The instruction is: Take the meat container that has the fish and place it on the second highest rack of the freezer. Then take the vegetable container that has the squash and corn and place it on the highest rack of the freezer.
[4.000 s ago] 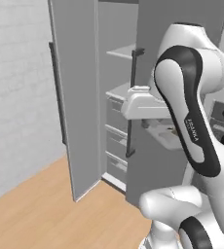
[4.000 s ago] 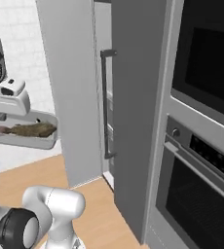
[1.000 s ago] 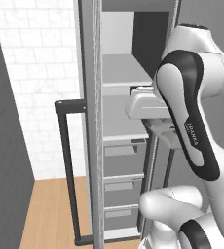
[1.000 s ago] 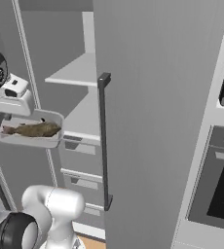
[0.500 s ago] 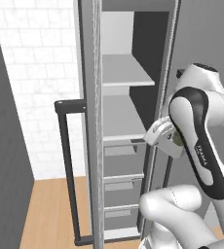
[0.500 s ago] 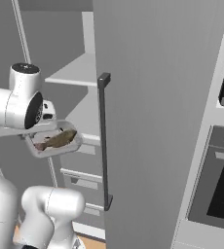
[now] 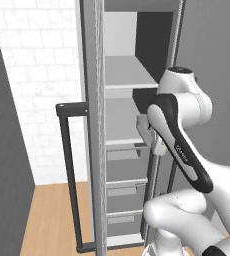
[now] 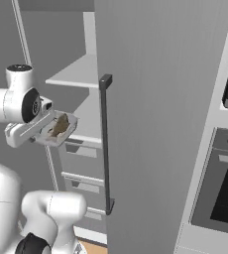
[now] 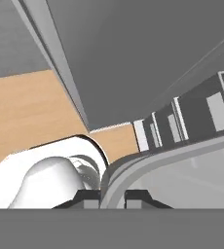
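While my pincer grips the rim of the meat container, the fish lies inside it. I hold it tilted beside the freezer's second-highest rack, under the highest rack.

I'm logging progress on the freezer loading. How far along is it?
Nothing is placed yet. In hand: the gripper holds the fish container by its rim, raised in front of the open freezer beside the shelves, not yet on one. Left: set it on the second highest rack, then bring the squash and corn container to the highest rack.

One meat container, one fish, two shelves, perhaps three drawers.
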Robot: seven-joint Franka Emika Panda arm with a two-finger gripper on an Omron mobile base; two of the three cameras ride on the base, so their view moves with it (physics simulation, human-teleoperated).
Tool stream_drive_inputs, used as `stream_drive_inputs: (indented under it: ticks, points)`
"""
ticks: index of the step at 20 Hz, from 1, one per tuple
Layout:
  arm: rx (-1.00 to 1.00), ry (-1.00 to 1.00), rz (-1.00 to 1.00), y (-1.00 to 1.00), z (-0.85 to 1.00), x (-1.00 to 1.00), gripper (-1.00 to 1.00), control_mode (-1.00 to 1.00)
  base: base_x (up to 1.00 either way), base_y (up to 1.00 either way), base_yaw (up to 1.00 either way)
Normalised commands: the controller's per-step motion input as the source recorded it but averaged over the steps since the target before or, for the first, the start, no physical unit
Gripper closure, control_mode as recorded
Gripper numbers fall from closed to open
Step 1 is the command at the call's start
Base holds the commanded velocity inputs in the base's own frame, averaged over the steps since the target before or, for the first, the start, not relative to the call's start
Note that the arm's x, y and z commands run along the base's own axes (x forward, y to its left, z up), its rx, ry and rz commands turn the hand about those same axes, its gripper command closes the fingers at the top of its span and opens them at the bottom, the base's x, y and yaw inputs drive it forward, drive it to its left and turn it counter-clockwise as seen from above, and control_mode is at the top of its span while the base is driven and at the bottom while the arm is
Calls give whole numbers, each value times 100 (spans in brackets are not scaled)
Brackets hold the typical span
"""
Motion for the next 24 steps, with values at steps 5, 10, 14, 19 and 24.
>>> stream_drive_inputs:
  ticks: [5,10,14,19,24]
  points:
    - [-4,-3,37,-11,0,21,100,-100,0,0,0]
    - [1,-8,4,-20,-54,53,100,-100,0,0,0]
    - [7,-25,-12,-5,-80,56,100,-100,0,0,0]
    - [7,-15,-3,3,-48,55,100,-100,0,0,0]
    - [-4,-1,0,11,-30,85,100,-100,0,0,0]
